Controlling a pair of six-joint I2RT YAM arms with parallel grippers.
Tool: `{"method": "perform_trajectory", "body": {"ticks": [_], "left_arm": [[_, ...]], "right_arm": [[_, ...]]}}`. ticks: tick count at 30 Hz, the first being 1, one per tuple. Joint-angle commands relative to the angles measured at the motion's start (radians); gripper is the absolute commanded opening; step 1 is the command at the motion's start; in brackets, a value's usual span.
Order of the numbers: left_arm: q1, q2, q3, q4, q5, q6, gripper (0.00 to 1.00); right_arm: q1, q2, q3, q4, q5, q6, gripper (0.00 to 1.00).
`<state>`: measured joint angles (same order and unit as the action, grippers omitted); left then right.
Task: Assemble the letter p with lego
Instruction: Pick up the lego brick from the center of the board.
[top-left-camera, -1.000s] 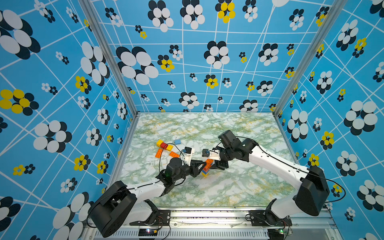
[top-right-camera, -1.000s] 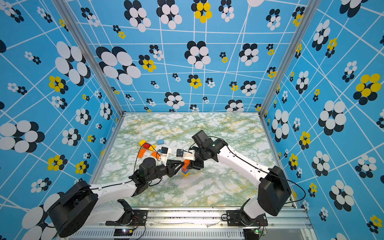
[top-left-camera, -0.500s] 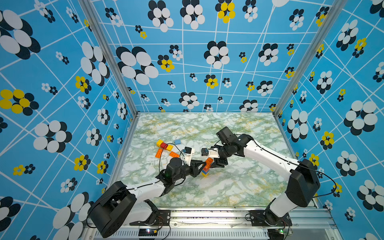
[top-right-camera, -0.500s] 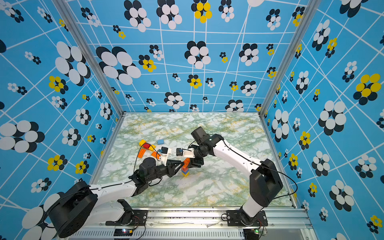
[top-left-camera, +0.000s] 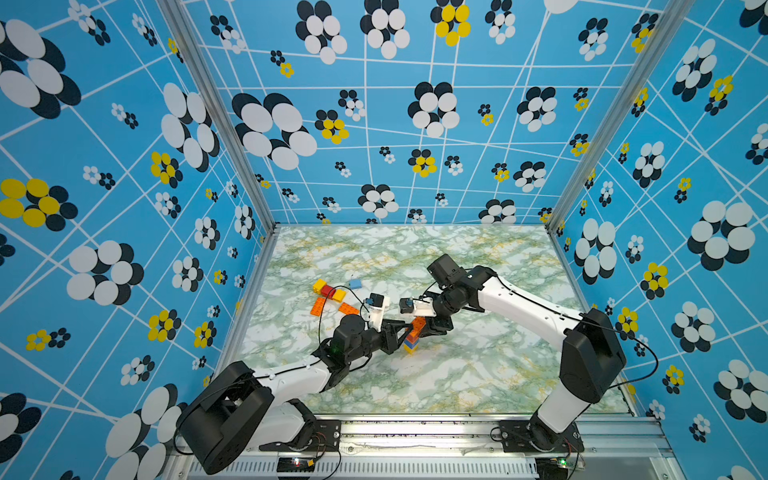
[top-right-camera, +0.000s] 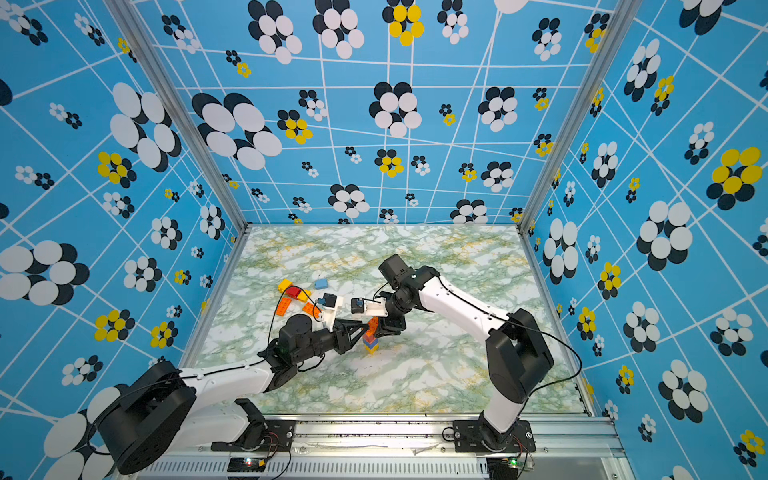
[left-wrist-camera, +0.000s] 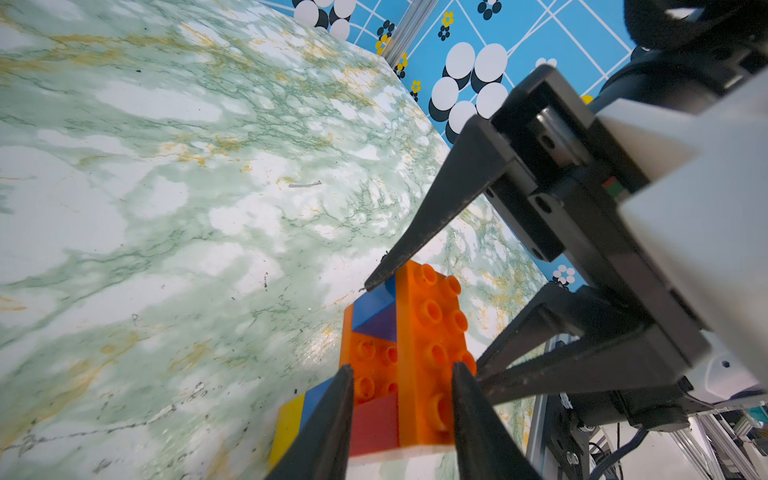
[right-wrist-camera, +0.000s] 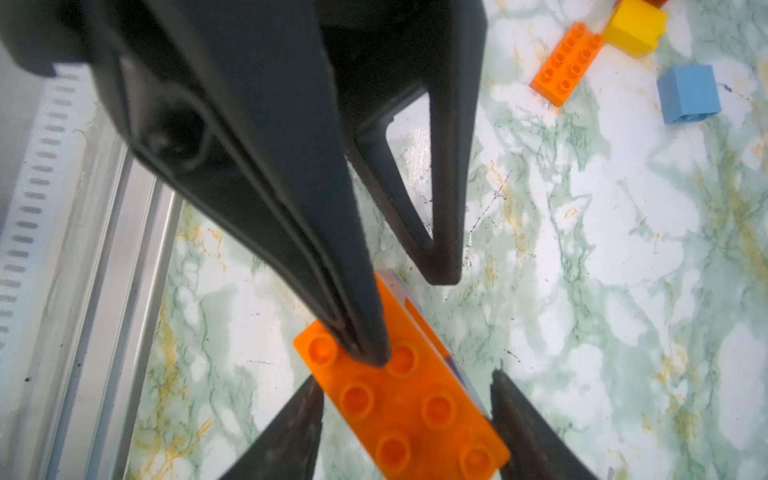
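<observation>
Blue walls w/ black, white and yellow flower prints are closing in 3 sides of a green-veined marble table. 2 arms are leaning in from the bottom edge of both top views, tips meeting just left of centre at 1 lego stack.

Stack is held up off the table by the left gripper. Yellow is sitting at the base, then blue and red, w/ 2 orange pieces showing studs in the left wrist view. Exact brick count, can't tell.

An orange top brick, 2 studs wide, is sitting highest. Here the right gripper is straddling that brick with its 2 fingers, jaws well apart and not clamping it yet.

From the opp. side the left gripper is holding the stack, jaws a little apart. In the right wrist view 1 tip is overlapping the orange studs and the other is sitting just beside the stack.

6 loose bricks are lying upper left of the stack in both top views, apart from it:
- 2 yellow bricks
- 1 red brick, between the yellow ones
- 2 orange plates, lying flat
- 1 pale blue brick
</observation>
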<state>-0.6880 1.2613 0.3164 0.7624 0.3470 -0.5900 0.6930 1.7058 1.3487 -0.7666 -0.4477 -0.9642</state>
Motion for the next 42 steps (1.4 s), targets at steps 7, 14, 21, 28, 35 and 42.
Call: {"method": "perform_trajectory", "body": {"ticks": [7, 14, 21, 28, 35, 42], "left_arm": [[-0.001, 0.030, -0.017, -0.176, -0.011, 0.031, 0.42], [0.005, 0.017, -0.018, -0.180, -0.023, 0.024, 0.42], [0.010, 0.001, -0.003, -0.205, -0.033, 0.028, 0.50], [0.014, -0.005, 0.006, -0.221, -0.043, 0.031, 0.51], [0.016, -0.011, 0.011, -0.229, -0.055, 0.028, 0.54], [0.021, -0.052, 0.009, -0.250, -0.082, 0.028, 0.60]], "right_arm": [[-0.005, -0.053, -0.069, 0.019, -0.054, 0.041, 0.59], [-0.008, -0.087, -0.106, 0.046, -0.060, 0.075, 0.55], [-0.012, -0.100, -0.119, 0.056, -0.096, 0.102, 0.48], [-0.012, -0.116, -0.146, 0.074, -0.098, 0.124, 0.43], [-0.012, -0.132, -0.169, 0.093, -0.103, 0.148, 0.38], [-0.013, -0.158, -0.200, 0.138, -0.121, 0.192, 0.36]]}}
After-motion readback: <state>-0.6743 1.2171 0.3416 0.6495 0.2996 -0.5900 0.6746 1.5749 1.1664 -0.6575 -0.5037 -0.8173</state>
